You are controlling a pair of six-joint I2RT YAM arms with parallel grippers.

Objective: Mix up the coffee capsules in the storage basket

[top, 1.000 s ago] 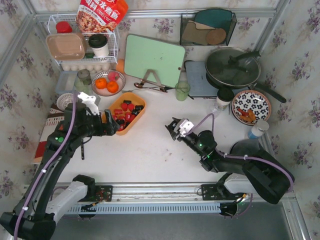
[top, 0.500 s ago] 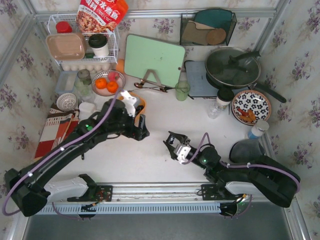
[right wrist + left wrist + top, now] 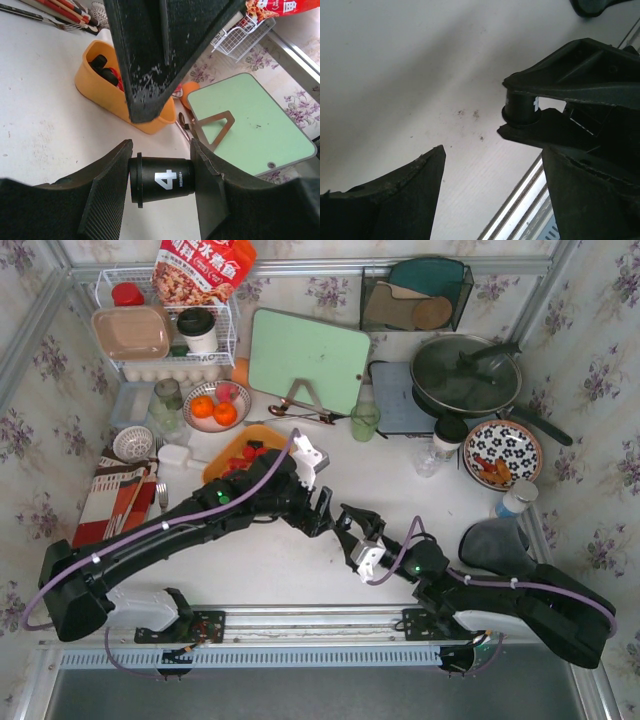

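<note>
right gripper (image 3: 161, 167) clamped on a black capsule (image 3: 162, 179), left gripper (image 3: 492, 160) wide open at its 10 o'clock, guessing a handoff.

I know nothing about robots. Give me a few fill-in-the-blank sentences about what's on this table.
The right fingers pinch a coffee capsule coloured ___.
The number printed on it is ___.
The left fingers are ___, not shut.
The cutting board is coloured ___.
Missing words: black; 4; open; green.
</note>
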